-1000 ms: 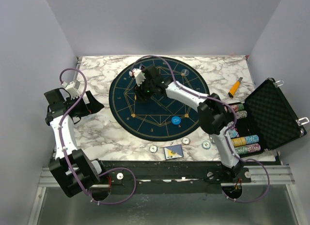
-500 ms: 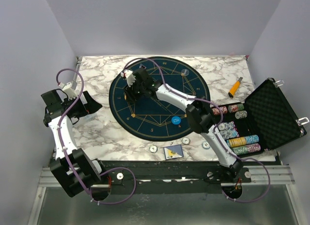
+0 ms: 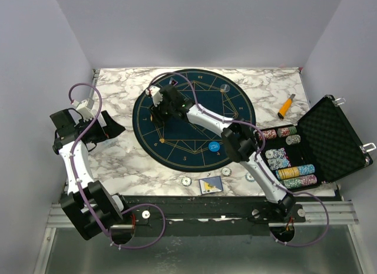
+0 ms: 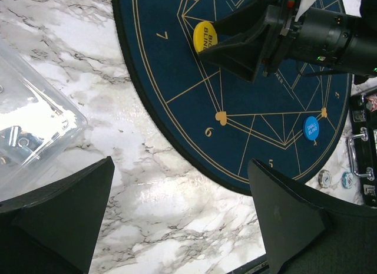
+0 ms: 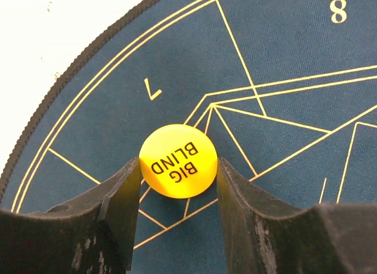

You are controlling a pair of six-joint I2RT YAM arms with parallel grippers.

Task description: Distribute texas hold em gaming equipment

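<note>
white links [image 3: 75, 162], black joints [image 3: 238, 143], purple cables [image 3: 102, 109]

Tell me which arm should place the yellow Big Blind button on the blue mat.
Right. The right claw grips the yellow Big Blind button over the blue mat, by the 7. The left claw hangs open over the marble tabletop, off the mat.

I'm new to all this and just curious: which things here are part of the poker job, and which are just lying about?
Part of the job: yellow Big Blind disc, blue Small Blind disc, loose chips, playing card, chip stacks, black case.
Lying about: orange-handled tool, clear plastic box.
</note>
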